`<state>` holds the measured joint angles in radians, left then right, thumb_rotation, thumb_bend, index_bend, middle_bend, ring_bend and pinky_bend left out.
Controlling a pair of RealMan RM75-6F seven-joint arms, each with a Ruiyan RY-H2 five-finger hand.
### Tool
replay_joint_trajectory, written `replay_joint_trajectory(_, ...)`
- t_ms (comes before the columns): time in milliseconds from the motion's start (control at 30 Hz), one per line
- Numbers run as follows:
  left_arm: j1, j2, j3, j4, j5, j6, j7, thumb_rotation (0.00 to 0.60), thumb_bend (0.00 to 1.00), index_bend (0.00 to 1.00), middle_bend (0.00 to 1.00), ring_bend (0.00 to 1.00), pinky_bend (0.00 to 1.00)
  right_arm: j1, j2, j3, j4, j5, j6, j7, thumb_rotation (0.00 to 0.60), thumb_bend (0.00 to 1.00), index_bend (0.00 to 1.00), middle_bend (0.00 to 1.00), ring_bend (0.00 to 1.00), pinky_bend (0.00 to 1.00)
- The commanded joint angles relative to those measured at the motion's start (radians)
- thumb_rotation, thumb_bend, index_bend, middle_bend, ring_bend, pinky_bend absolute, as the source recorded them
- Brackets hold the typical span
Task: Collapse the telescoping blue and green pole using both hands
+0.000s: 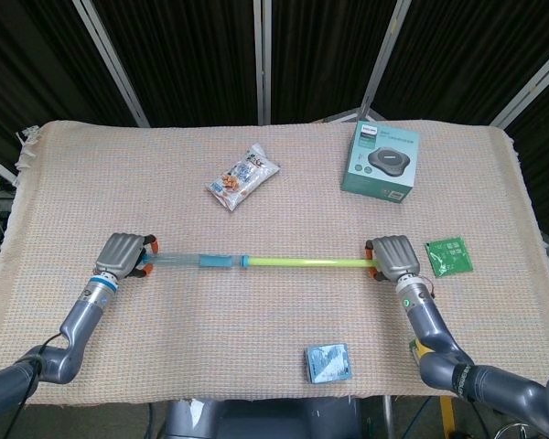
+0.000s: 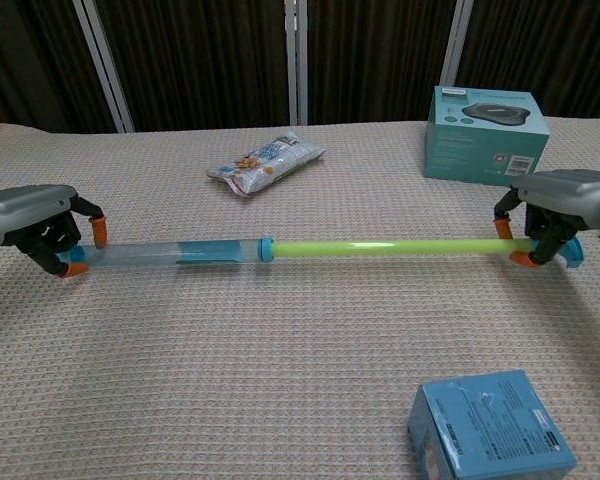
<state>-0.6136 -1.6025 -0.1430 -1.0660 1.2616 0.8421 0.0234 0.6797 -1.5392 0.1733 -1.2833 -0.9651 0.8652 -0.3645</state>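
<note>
Fingers of the left hand (image 2: 40, 228) are clamped on the blue end of the pole (image 2: 310, 248), and those of the right hand (image 2: 555, 215) on its green tip. Both ends should be pushed inward along the pole's own axis, kept level, so the green section slides straight. Fully extended, the pole lies across the bench (image 2: 280, 360), its translucent blue tube joined to the thin green rod by a blue collar.

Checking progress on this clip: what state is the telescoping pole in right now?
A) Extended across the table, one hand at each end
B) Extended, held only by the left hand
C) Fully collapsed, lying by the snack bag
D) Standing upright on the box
A: the pole lies stretched out, the left hand gripping its blue end and the right hand its green end.
</note>
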Motion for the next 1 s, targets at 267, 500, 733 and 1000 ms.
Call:
replay_joint_trajectory(267,-0.027,0.028,-0.035,-0.139,-0.051,0.010,0.081,0.600,0.46,0.80,0.86,0.82,1.00,0.033,-0.006,0.032,-0.075,0.049,0.017,-0.047,0.600,0.55,0.68,1.00,1.00,1.00)
replay_joint_trajectory(500,-0.062,0.004,-0.054,-0.205,-0.102,0.019,0.178,0.600,0.46,0.81,0.86,0.82,1.00,0.079,-0.035,0.051,-0.099,0.086,0.023,-0.098,0.600,0.55,0.68,1.00,1.00,1.00)
replay_joint_trajectory(733,-0.093,-0.028,-0.066,-0.240,-0.122,0.033,0.230,0.600,0.46,0.81,0.86,0.82,1.00,0.122,-0.070,0.057,-0.100,0.119,0.021,-0.142,0.600,0.55,0.68,1.00,1.00,1.00)
replay_joint_trajectory(1000,-0.113,-0.051,-0.067,-0.258,-0.142,0.041,0.264,0.600,0.46,0.81,0.86,0.82,1.00,0.147,-0.100,0.058,-0.097,0.144,0.029,-0.165,0.600,0.55,0.67,1.00,1.00,1.00)
